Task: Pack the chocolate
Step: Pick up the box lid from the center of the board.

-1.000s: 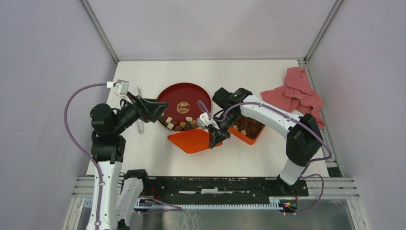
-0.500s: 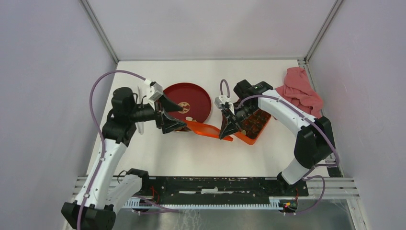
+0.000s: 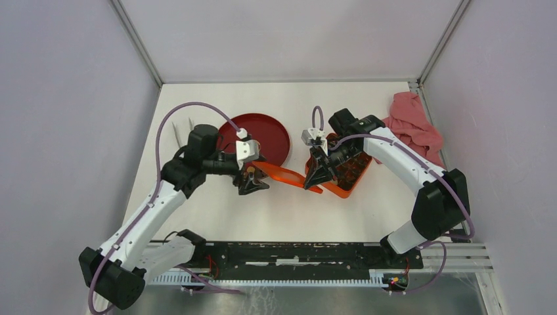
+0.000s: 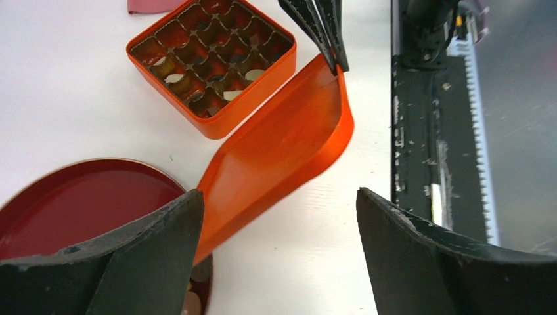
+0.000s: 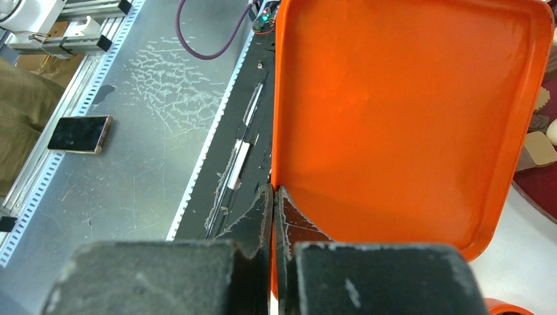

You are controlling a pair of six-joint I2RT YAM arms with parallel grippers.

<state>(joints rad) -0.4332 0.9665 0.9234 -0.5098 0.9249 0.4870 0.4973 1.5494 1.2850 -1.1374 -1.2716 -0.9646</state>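
We see the right fingers pinched tight on one rim of the flat orange plastic lid. They hold it tilted over the white surface, probably to keep it off the square orange gridded box. The left fingers stand wide, gripping nothing, at the lid's low end by the round dark red plate; we judge they are placed to take or steady it. The small brown and cream chocolate pieces sit at the plate's edge. Only the left wrist view shows a few already in the box, with most compartments unfilled. In the top view the left arm covers that plate edge.
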